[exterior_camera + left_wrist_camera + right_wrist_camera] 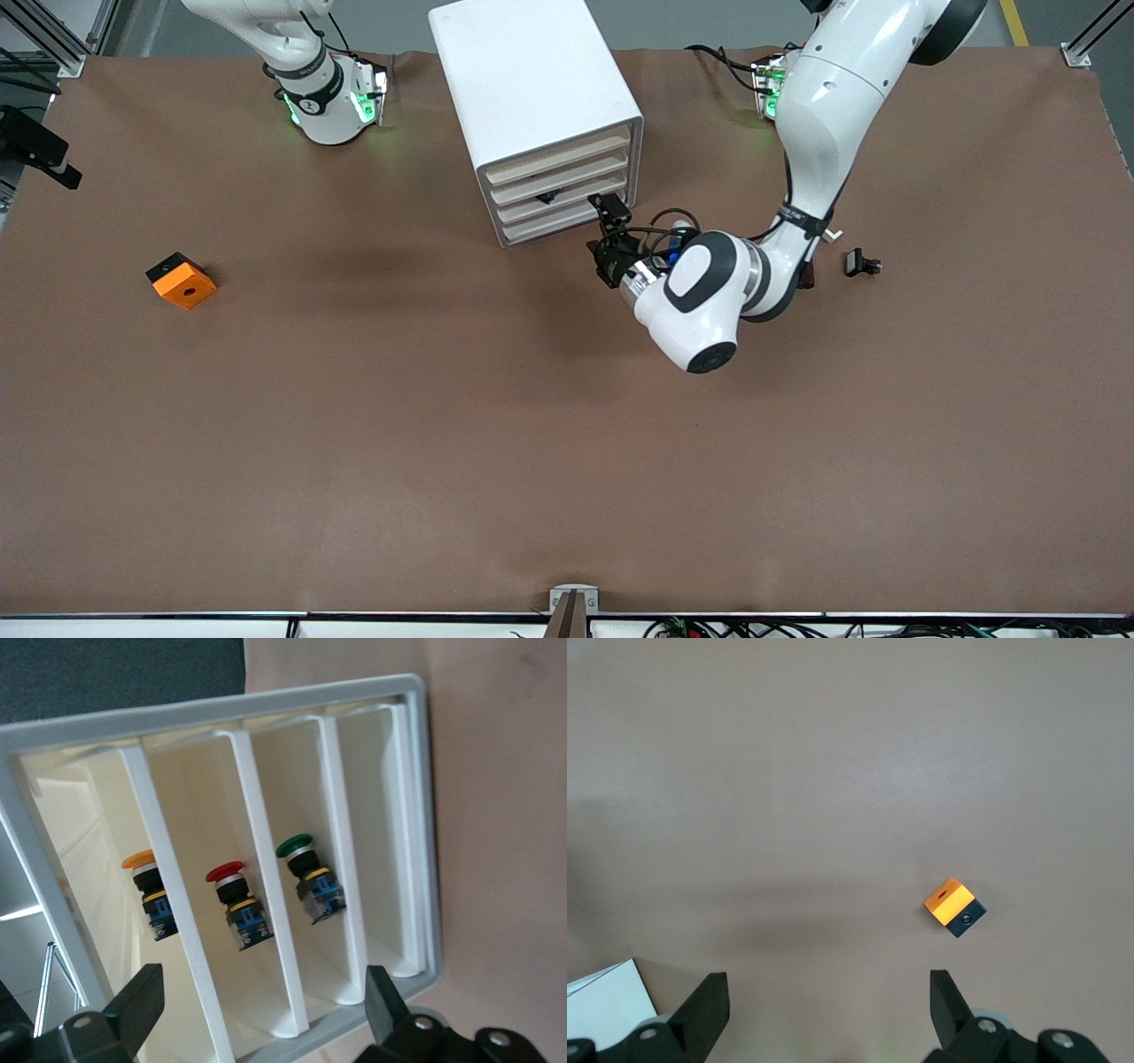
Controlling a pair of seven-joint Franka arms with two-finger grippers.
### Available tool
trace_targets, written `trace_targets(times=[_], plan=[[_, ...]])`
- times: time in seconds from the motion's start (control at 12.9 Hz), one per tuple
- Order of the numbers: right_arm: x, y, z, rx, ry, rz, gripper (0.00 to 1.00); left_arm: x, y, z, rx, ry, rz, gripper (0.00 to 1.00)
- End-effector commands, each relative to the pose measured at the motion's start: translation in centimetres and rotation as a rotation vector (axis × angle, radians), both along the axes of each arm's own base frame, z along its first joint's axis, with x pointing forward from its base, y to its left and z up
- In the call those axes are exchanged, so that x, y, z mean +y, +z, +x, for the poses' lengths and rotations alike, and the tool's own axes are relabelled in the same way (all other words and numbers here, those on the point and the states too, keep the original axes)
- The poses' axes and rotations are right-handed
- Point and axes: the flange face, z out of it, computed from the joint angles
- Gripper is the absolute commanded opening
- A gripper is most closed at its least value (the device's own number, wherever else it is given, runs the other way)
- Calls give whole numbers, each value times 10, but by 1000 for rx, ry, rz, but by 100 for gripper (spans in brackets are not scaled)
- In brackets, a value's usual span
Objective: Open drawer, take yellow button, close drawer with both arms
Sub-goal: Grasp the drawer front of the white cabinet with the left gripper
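Two grippers both spread wide, holding nothing. Left gripper (611,237) sits at the drawer unit (540,106) front; right gripper (824,1010) hovers over bare table, waiting. Orange-capped button (151,895) stands inside a compartment beside red and green ones. Left gripper should reach into an open compartment and grasp a button. No readable labels.

Left pincer (609,237) sits right at the front of the white drawer unit (536,106), fingers spread wide. Straight ahead of it: four shelf slots parted by thin white dividers (266,895). One push-button stands in each of three slots: orange-capped button (151,895), red one (237,908), green one (312,881). Gaps between divider and button are narrow. Fourth slot, by the frame edge, is bare.

Right pincer (824,1005) hangs wide open over brown table (833,771). Only block ahead of it: orange cube (953,906). Corner of the white unit lies just beside one finger.
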Motion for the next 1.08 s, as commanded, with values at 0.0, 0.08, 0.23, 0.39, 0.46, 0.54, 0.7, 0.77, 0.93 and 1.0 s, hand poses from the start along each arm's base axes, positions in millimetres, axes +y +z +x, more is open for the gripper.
trace_targets(times=[0.0, 0.08, 0.23, 0.39, 0.46, 0.54, 0.7, 0.77, 0.93, 1.0], plan=[[0, 2, -4, 1, 2, -7, 100, -6, 3, -5, 83, 4, -18, 100], [0, 2, -4, 2, 2, -6, 100, -8, -1, -9, 103, -7, -18, 100], [-1, 2, -4, 1, 0, -7, 100, -20, -5, -22, 131, -29, -15, 100], [-1, 2, -5, 2, 0, -6, 100, -33, -17, -35, 186, -29, 27, 95], [-1, 2, -5, 2, 0, -6, 100, -41, -21, -44, 203, -36, 46, 93], [-2, 2, -5, 2, -1, -6, 100, -47, -24, -50, 215, -42, 68, 86], [-2, 1, -5, 4, -1, -6, 100, -48, -24, -53, 241, -41, 103, 85], [-2, 1, -5, 4, -1, -6, 100, -47, -23, -55, 250, -49, 105, 84], [-2, 1, -5, 5, -1, -6, 100, -46, -21, -56, 272, -59, 119, 76], [-3, 1, -5, 5, -4, -6, 100, -45, -20, -55, 272, -57, 119, 76]])
